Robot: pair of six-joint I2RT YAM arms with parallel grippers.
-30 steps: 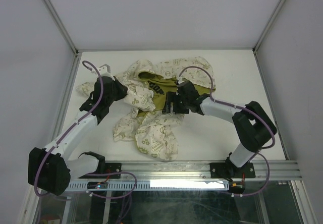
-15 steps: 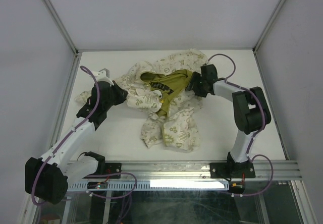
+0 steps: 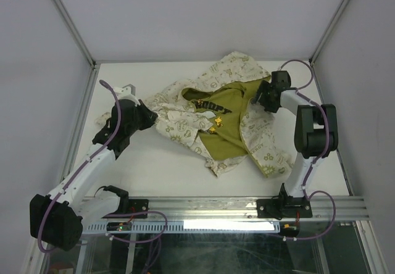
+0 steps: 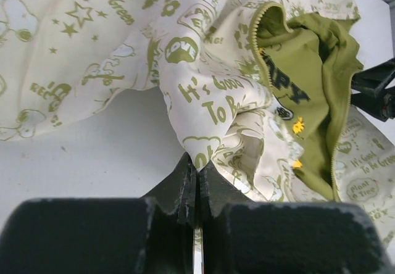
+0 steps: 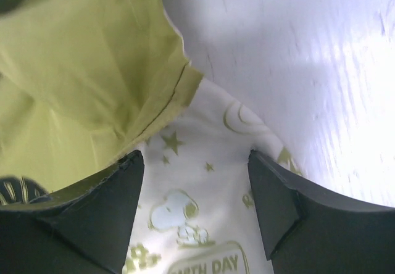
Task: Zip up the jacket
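The cream jacket [image 3: 228,123] with olive-green prints lies open on the white table, its olive lining [image 3: 228,110] facing up. My left gripper [image 3: 148,115] is at the jacket's left edge. In the left wrist view it [image 4: 198,166] is shut on a fold of the cream fabric [image 4: 210,110]; the unzipped zipper edge [image 4: 254,52] runs along the lining. My right gripper [image 3: 264,96] is at the jacket's right side. In the right wrist view it [image 5: 194,160] is open, its jaws wide apart over cream fabric [image 5: 197,206] beside the lining [image 5: 80,70].
The white table [image 3: 154,169] is walled by grey panels on the left, back and right. A metal rail [image 3: 247,209] carries the arm bases along the near edge. The right arm [image 3: 311,132] stands folded near the right wall.
The right gripper has moved right and back, spreading the jacket open so more lining shows. The left gripper has stayed shut on the left edge.
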